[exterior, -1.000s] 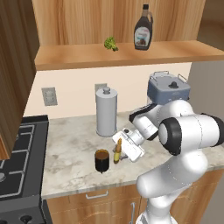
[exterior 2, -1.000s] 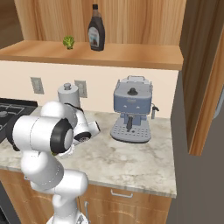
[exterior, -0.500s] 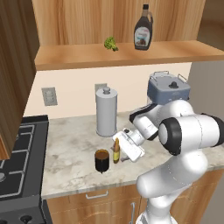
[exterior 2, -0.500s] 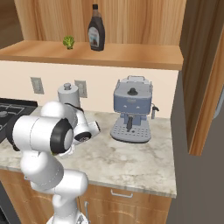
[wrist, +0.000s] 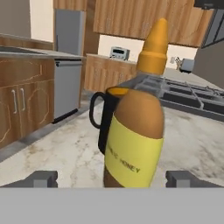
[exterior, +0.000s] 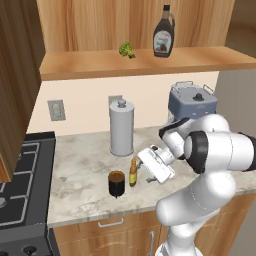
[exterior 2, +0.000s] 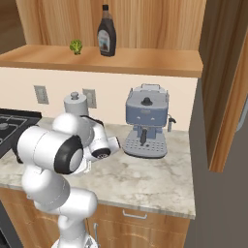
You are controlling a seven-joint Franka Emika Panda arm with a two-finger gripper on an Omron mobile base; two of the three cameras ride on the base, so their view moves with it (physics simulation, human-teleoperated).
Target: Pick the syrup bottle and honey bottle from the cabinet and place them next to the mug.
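Observation:
The honey bottle [wrist: 133, 131], amber with a yellow label and pointed yellow cap, stands upright on the counter right beside the black mug [wrist: 104, 117]. My gripper [wrist: 113, 179] is open, its fingertips [wrist: 41, 178] spread well clear on either side of the bottle. From the left base view the honey bottle [exterior: 133, 172] sits just right of the mug [exterior: 116, 183], with my gripper [exterior: 140, 173] level with it from the right. The dark syrup bottle [exterior: 163, 39] [exterior 2: 106, 38] stands upright on the cabinet shelf [exterior: 140, 64] above.
A tall grey canister [exterior: 121, 127] stands behind the mug. A blue-grey coffee machine [exterior 2: 145, 121] sits at the back right. The stove [exterior: 20, 170] is on the left. A small green vegetable [exterior: 126, 49] lies on the shelf. An open cabinet door [exterior 2: 227, 82] hangs at the right.
The jaws have opened and let go of the honey bottle, which now stands free beside the mug. The arm has drawn back a little to the right.

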